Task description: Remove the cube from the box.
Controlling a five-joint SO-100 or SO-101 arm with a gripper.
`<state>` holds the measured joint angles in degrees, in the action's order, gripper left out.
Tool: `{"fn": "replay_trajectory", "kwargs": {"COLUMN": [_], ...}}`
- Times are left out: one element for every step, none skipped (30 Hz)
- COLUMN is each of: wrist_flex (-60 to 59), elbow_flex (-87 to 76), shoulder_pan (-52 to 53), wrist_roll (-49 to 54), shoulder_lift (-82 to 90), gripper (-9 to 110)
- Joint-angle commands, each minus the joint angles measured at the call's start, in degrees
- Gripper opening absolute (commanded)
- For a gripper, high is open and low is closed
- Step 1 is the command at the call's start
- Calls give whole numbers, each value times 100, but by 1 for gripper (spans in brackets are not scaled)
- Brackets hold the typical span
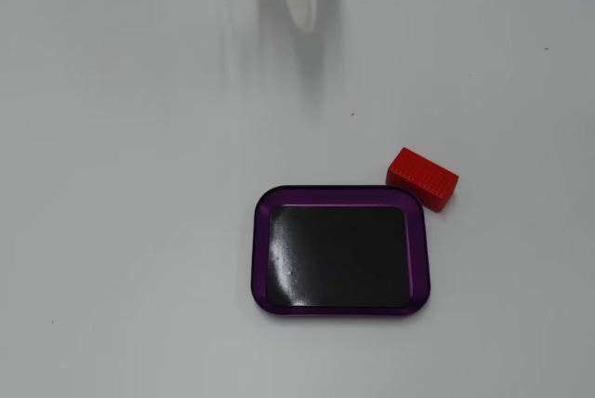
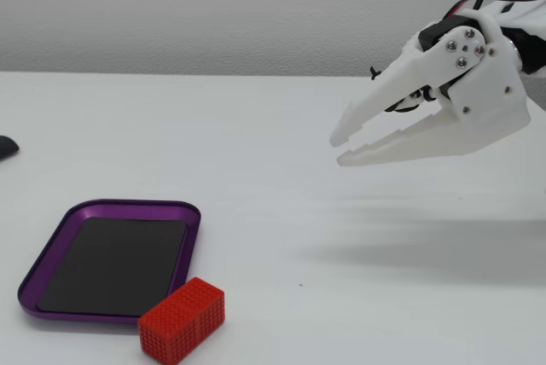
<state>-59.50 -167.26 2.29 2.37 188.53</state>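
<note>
White tabletop carries the shallow purple-rimmed tray (image 2: 111,210); the small red dotted block (image 2: 182,320) lies outside, touching its corner. The white two-finger gripper (image 2: 341,147), jaws narrowly parted and empty, hangs well apart.

- Small bright red rectangular block (image 2: 182,321), lower left of frame: fine dotted texture.
- Shallow rounded-corner tray (image 1: 262,205), lower left: glossy purple rim, shiny black bottom.
- Plastic two-finger gripper (image 2: 341,147), right: white, silver screws.
- Table (image 1: 121,184): plain white.
</note>
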Motion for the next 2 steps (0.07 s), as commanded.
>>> {"fn": "replay_trajectory", "kwargs": {"wrist_flex": [44,44], "elbow_flex": [0,0], "shoulder_pan": [35,35], "wrist_roll": [9,9], "shoulder_lift": [255,255], "gripper": [0,0]}}
